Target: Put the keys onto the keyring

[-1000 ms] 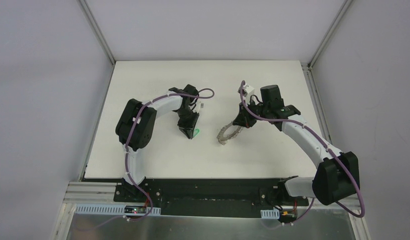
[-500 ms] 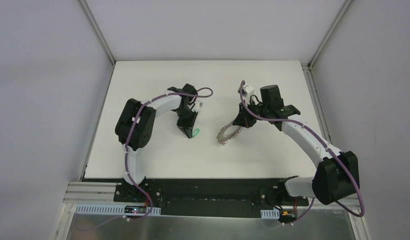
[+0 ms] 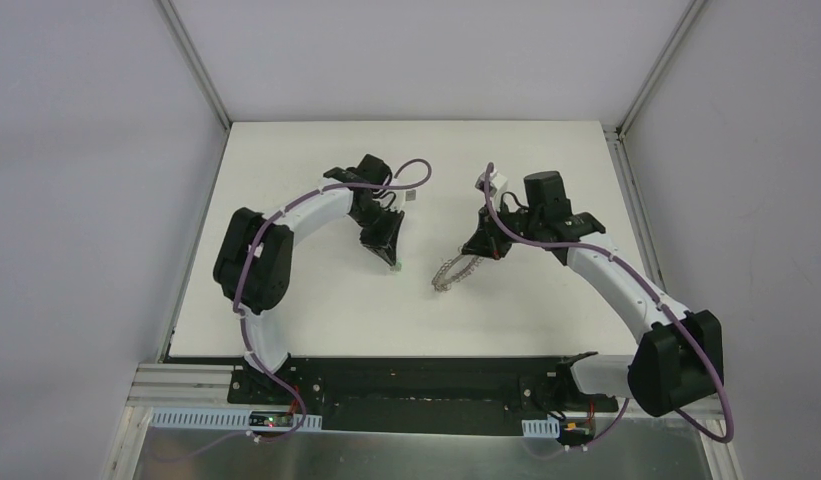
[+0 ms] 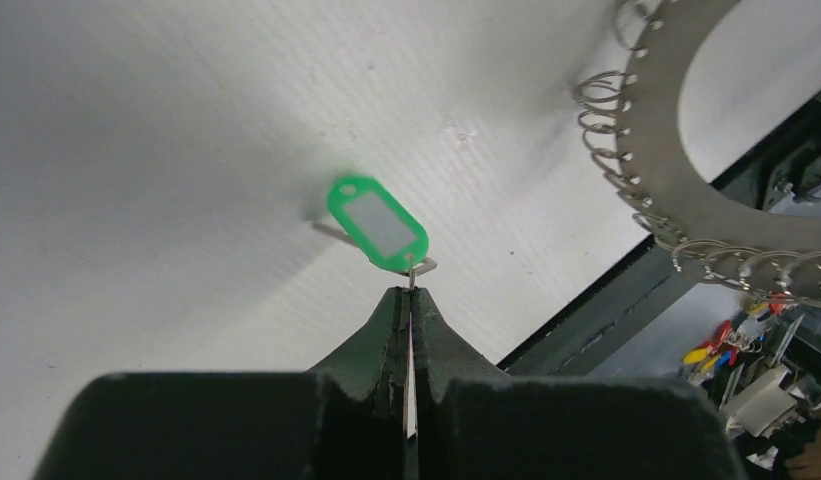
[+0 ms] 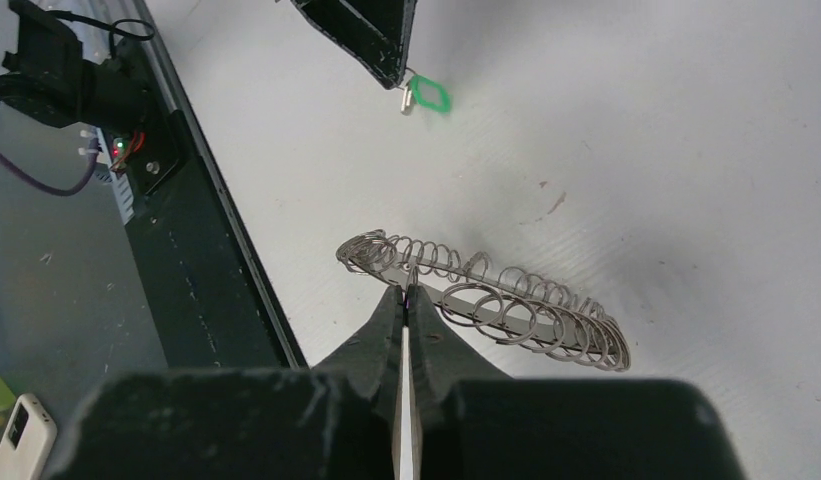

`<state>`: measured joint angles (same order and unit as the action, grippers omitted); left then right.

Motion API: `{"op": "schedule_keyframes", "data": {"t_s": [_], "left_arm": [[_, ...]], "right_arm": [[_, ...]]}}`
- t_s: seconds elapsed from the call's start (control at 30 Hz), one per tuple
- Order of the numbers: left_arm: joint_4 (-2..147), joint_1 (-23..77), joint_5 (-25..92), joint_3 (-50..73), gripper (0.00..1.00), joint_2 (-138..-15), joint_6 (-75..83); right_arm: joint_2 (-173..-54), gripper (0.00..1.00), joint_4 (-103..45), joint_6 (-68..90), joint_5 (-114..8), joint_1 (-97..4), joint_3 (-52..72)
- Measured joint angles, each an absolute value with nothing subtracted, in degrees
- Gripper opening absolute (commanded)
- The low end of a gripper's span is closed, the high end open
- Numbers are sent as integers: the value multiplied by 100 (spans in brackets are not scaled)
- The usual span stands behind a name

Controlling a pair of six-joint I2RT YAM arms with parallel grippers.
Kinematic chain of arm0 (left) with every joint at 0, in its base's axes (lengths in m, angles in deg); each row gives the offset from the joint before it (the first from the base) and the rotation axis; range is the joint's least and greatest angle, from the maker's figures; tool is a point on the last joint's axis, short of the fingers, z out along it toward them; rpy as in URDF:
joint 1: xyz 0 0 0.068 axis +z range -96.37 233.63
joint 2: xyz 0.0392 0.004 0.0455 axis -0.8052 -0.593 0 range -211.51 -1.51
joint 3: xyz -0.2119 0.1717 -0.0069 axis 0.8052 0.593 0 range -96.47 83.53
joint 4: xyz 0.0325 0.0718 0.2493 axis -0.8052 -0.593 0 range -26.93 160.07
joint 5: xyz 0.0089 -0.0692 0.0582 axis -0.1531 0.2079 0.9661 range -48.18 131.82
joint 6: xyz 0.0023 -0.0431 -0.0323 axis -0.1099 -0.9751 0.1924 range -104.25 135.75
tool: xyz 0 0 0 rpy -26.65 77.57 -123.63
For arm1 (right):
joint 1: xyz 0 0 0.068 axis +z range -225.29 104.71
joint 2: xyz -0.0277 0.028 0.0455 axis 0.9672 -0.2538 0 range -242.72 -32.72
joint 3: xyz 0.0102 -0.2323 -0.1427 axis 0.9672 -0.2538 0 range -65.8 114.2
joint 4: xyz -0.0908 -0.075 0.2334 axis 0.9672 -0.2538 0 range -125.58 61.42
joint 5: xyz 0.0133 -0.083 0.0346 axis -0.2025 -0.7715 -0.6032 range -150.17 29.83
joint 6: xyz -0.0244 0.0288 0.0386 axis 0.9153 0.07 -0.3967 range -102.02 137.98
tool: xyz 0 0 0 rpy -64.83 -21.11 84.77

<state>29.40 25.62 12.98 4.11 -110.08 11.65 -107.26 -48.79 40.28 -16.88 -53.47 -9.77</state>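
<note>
from above, the left hand point(image 3: 392, 262) points down at the middle of the white bench point(image 3: 366, 320), its fingers pressed together, with a speck of green at their tips from the tiny silver key with a bright green plastic head point(image 3: 396, 268). to its right and apart from it, the right hand point(image 3: 483, 252) is closed on the far end of the flat grey metal keyring fringed with small wire loops point(image 3: 452, 273), which slants from that hand down toward the near left. in the left wrist view the left hand point(image 4: 410, 298) pinches the thin metal end of the key point(image 4: 378, 224). the green head sticks out beyond the fingertips over the bench point(image 4: 136, 150), its shadow beside it. the keyring point(image 4: 656, 150) fills the upper right corner, well apart from the key. in the right wrist view the right hand point(image 5: 407, 293) has its fingers shut tight on the near edge of the keyring point(image 5: 506, 310), seen almost edge-on with its loops standing in a row. beyond it the left hand point(image 5: 389, 72) reaches in from the top, the key point(image 5: 429, 95) at its tip, over the bench point(image 5: 636, 150).
</note>
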Motion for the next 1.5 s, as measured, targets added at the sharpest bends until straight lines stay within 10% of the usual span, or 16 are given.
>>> {"op": "schedule_keyframes", "data": {"t_s": [0.67,1.5], "left_arm": [[2881,2226,-525,404,0,-9100,3957],[2523,892,1274,-319,0,-8383,4123]], "right_arm": [[-10177,0,-4892,4306,-130,-5345,-1047],[-11119,0,-3688,2905,919,-5010,-826]]}}
